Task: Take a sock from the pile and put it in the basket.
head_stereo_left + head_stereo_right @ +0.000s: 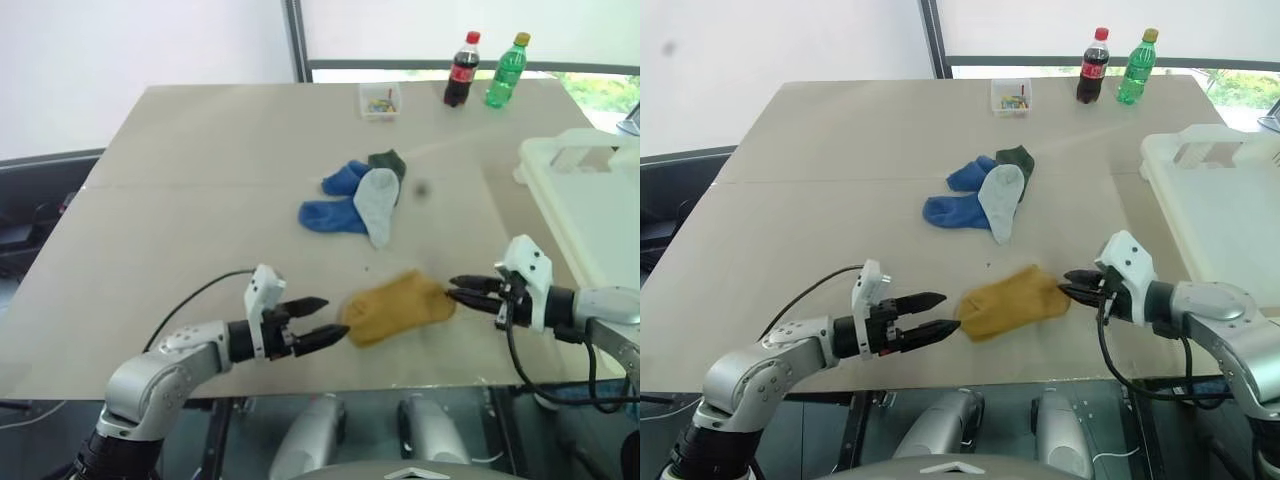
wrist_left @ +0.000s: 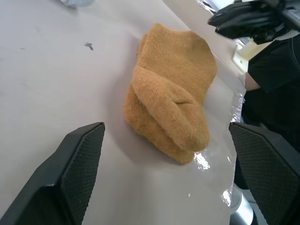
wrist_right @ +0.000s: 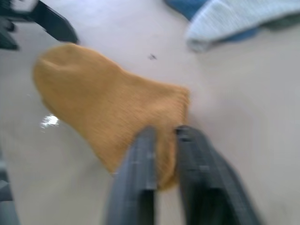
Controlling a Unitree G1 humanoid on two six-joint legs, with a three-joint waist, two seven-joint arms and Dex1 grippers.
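Observation:
A mustard-yellow sock (image 1: 398, 308) lies near the table's front edge, apart from the pile (image 1: 358, 200) of blue, light grey and dark green socks at mid-table. My right gripper (image 1: 455, 291) is closing at the mustard sock's right edge; the right wrist view shows the cloth not yet pinched between its fingers (image 3: 140, 154). Just off the sock's left end, my left gripper (image 1: 328, 318) stands open with nothing in it. The pale cream basket (image 1: 560, 152) stands at the table's right side, beyond my right arm.
At the table's far edge stand a small clear plastic box (image 1: 380, 100), a cola bottle (image 1: 462, 70) and a green bottle (image 1: 507, 70). The table's front edge runs just under both grippers.

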